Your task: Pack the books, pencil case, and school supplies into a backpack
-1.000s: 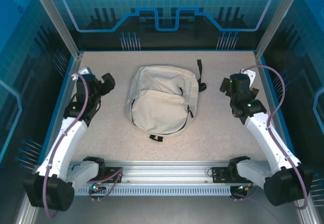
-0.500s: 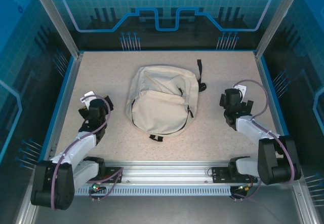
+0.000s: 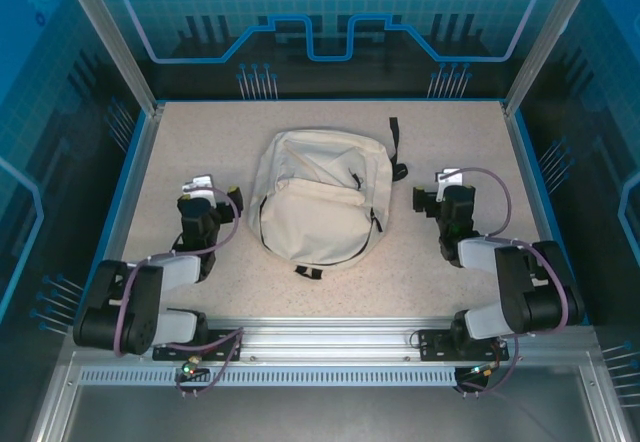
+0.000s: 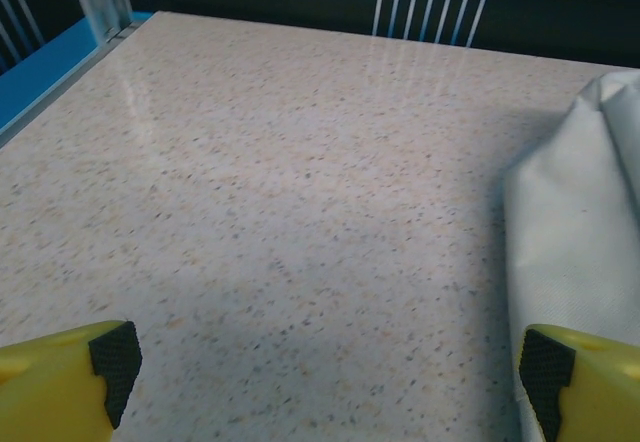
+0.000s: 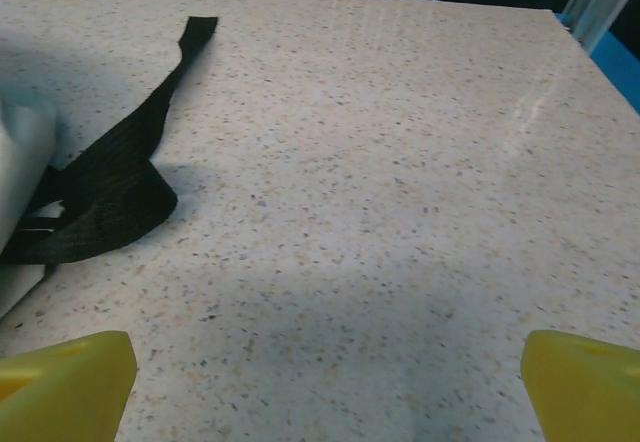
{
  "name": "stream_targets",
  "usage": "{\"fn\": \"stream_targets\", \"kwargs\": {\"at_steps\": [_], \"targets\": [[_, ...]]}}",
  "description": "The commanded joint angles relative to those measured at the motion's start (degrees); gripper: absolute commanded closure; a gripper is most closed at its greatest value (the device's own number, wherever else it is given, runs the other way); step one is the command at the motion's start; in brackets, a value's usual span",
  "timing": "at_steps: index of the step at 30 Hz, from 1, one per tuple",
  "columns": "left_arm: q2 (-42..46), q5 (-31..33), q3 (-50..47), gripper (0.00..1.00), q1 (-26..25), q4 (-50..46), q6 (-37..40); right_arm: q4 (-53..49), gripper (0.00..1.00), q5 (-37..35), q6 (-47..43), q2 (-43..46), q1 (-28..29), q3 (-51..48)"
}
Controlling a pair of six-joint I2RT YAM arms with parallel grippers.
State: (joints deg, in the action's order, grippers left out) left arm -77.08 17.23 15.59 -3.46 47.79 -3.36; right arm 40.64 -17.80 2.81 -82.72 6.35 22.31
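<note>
Both arms are tucked back toward the near edge now, much lower than a second ago. The left gripper (image 4: 330, 360) and right gripper (image 5: 330, 362) flank the backpack (image 3: 315, 197), each with its jaws wide apart and holding nothing. The backpack lies flat in the middle of the bench (image 3: 200, 132) and looks zipped, so pushing on it would probably just slide it. Its fabric sits right beside the left gripper and could get pinched. The black strap (image 5: 110, 187), trailing toward the far edge, might snag the right gripper.
</note>
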Motion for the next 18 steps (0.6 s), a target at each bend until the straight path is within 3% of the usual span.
{"fn": "stream_targets", "kwargs": {"at_steps": [1,8,13,18], "targets": [[-3.35,-3.18,-0.51,0.01,0.72,10.32,2.71,7.80,0.00,3.95,-2.35,-2.43,-0.16,-0.77],[-12.63,-0.89,0.72,0.01,1.35,17.00,1.87,6.54,0.00,3.12,-2.29,-3.33,-0.01,0.34],[-11.80,0.21,5.05,0.01,1.35,7.38,1.13,5.00,0.00,4.04,-1.45,-3.42,-0.86,1.15],[-12.04,-1.97,5.10,0.01,1.35,7.66,1.94,4.96,0.00,4.53,-1.39,-3.37,-0.99,1.16]]}}
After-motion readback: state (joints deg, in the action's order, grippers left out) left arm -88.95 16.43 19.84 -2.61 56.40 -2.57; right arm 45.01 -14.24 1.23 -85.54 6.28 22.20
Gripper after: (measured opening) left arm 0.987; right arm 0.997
